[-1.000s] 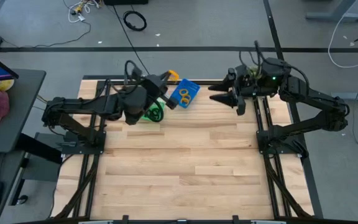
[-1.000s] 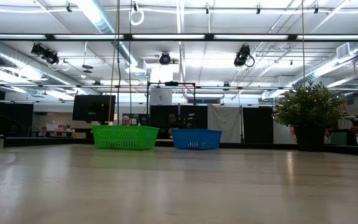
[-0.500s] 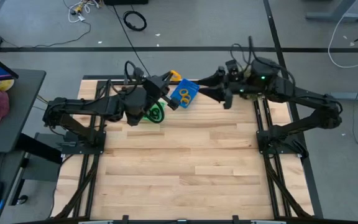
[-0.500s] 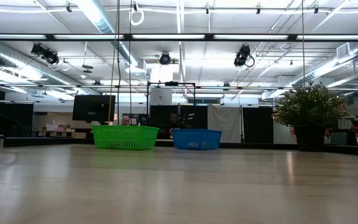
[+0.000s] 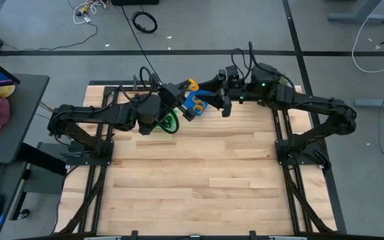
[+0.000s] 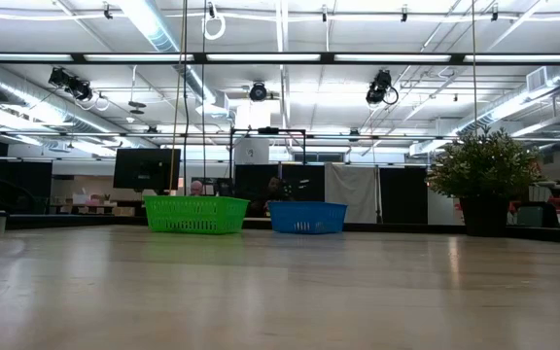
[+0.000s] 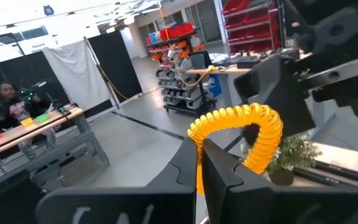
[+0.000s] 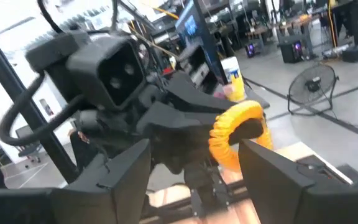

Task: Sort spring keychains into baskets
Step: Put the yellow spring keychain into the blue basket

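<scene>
Wooden table (image 5: 192,173) under an open workshop, cables on the grey floor behind. Both my arms meet at the far edge, above the two baskets. My left gripper (image 5: 187,89) is clenched on an orange spring keychain (image 5: 191,84), lifted off the table and held up over the baskets; in the left wrist view the orange coil (image 7: 238,134) arcs out between my fingers. The blue basket (image 5: 197,101) sits just below, orange rings visible inside; the green basket (image 5: 168,121) is right beside it, mostly hidden under my left wrist. From table height the green basket (image 6: 195,214) and blue basket (image 6: 307,217) stand side by side, far back, potted plant (image 6: 484,175) off to one side.

Change: a second ago my right gripper (image 5: 213,93) was well off to the right of the baskets; it has swung across and now sits just beside the left gripper, and its jaws have spread wider on the way. Right wrist view shows the orange keychain (image 8: 236,134) ahead, between my spread fingers (image 8: 272,177), not yet gripped. I am released on that side.

Reads to me as a handover starting: right side takes the orange coil, likely for the blue basket. Risk: springy loop slipping if the left lets go early.
</scene>
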Controlling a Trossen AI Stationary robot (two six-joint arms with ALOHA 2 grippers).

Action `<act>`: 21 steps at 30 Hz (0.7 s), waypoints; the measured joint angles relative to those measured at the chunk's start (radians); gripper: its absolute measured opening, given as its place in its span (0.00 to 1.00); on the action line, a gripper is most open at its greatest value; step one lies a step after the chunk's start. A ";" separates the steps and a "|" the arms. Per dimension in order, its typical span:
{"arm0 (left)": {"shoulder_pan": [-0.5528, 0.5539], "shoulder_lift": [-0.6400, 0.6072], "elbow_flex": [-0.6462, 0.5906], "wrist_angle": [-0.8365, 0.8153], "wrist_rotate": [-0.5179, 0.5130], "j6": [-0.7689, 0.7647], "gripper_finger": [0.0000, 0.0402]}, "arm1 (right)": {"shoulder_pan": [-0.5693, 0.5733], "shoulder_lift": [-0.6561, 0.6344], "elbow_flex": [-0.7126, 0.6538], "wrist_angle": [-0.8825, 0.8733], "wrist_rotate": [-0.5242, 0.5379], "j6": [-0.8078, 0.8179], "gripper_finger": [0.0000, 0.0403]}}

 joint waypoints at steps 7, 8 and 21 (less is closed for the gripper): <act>-0.007 0.000 -0.001 0.001 0.000 0.018 0.01 | 0.000 0.008 0.000 -0.003 0.044 -0.029 0.61; -0.007 0.000 -0.001 0.002 0.000 0.029 0.01 | 0.000 0.008 0.000 -0.004 0.049 -0.042 0.61; -0.012 0.000 -0.001 0.001 -0.012 0.041 0.01 | 0.000 0.002 0.000 -0.022 0.097 -0.160 0.60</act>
